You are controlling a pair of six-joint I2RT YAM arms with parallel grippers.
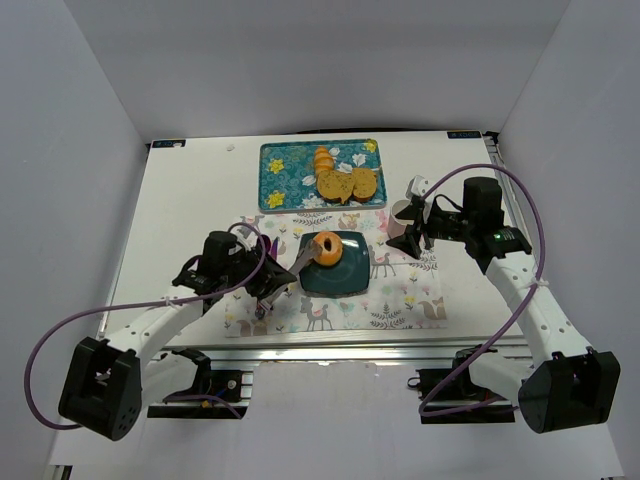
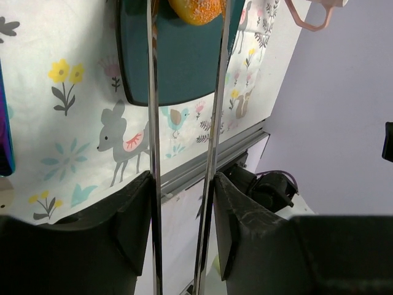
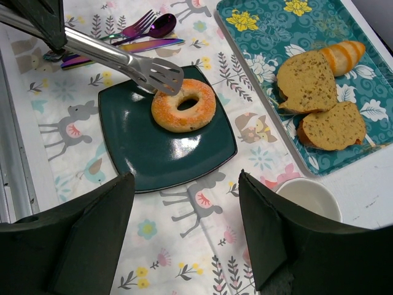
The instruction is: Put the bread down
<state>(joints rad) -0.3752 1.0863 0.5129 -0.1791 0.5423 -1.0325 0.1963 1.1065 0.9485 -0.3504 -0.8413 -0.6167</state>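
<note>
Steel tongs (image 3: 123, 61) at bread (image 3: 183, 109) on plate (image 3: 141, 153) | left wrist crops bread

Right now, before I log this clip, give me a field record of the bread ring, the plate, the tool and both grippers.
bread: small golden-orange ring-shaped bread, lying flat on the plate
plate: dark teal square plate on the animal-print placemat
tool: metal tongs, tips at the ring's edge; pinching or not is unclear
left gripper: partly open around the tongs' arms
right gripper: open, empty, beside the white cup
tray: floral teal tray with brown bread slices
</note>
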